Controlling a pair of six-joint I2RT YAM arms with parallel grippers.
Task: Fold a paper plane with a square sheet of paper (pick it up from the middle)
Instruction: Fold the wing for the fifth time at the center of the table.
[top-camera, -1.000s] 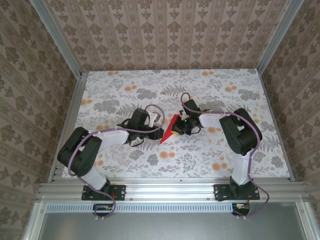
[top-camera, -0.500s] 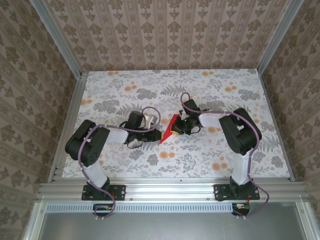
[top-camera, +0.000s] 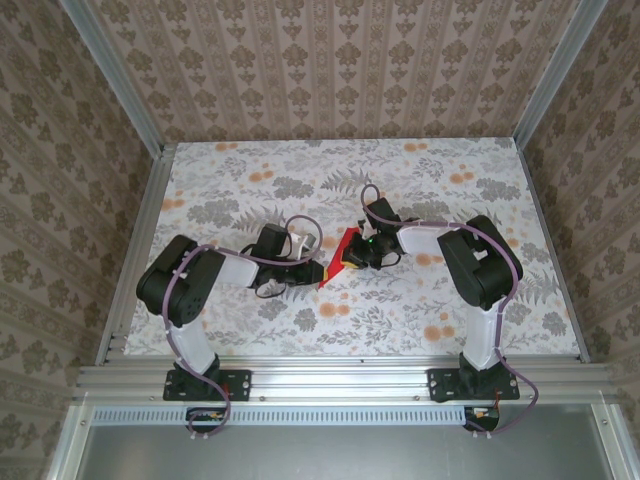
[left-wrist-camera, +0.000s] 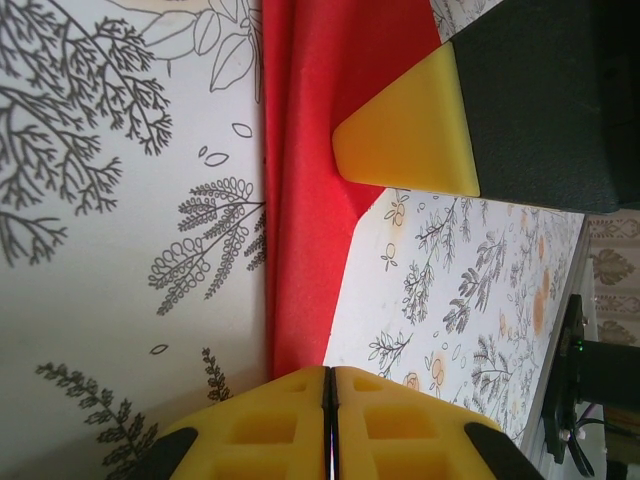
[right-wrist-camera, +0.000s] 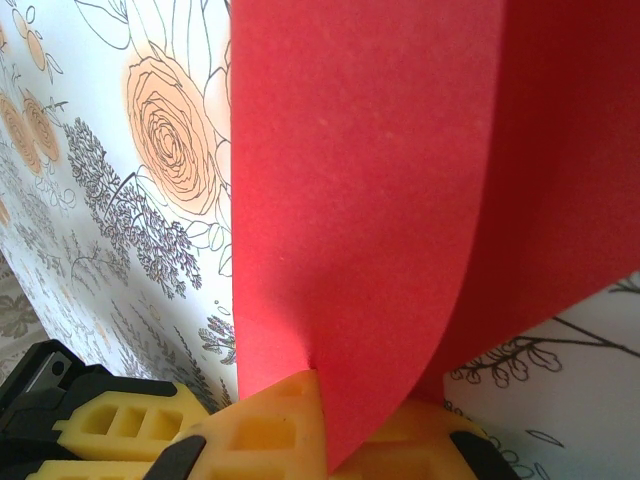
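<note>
Left arm has swung right; left gripper (left-wrist-camera: 330, 400) is over the low tip of the red paper (top-camera: 346, 250) mid-picture. Right gripper (right-wrist-camera: 322, 415) clamps its upper end, paper slanting between them.

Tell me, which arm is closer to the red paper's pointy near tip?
Left. The left fingers are over the red paper right by that tip; the right fingers pinch its wider far part.
</note>
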